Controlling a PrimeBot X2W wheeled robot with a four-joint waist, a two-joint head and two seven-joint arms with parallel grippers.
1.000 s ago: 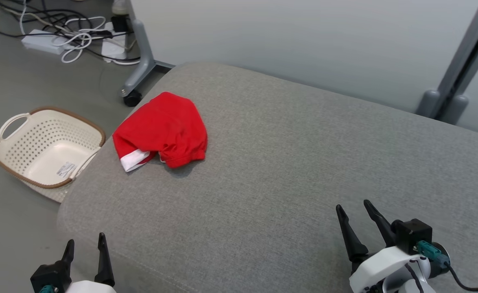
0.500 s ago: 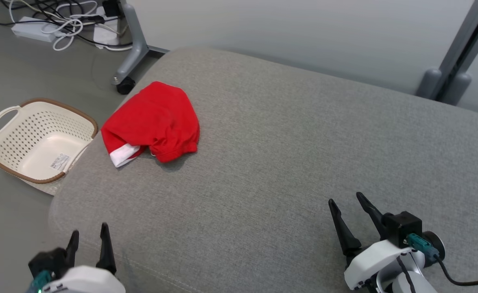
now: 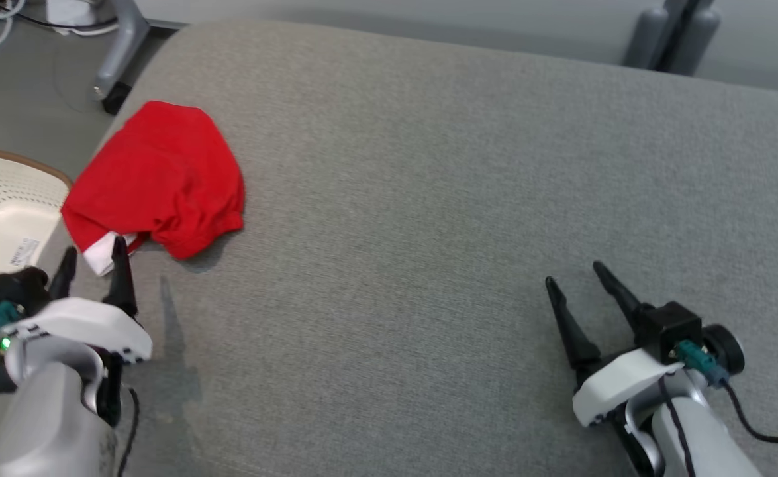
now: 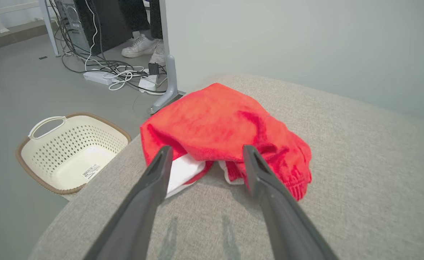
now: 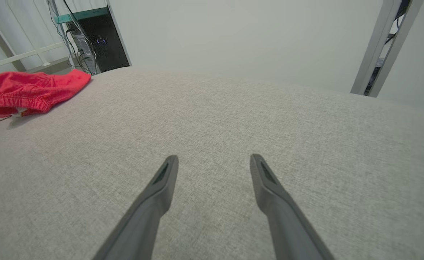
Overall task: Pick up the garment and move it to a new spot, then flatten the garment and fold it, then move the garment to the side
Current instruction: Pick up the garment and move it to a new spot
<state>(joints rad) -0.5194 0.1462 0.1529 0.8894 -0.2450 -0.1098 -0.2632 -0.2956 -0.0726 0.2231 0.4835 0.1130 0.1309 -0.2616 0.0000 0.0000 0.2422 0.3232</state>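
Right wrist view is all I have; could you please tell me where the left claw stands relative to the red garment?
Observer: The left claw is open, tips at the near hem of the red garment; whether they touch it I cannot tell.
Operator: Thank you. What faces it there?
Observer: A white patch pokes out under the red cloth, by one fingertip.
Operator: Anything past the cushion end?
Observer: A cream basket stands on the floor there, with no clothes inside.
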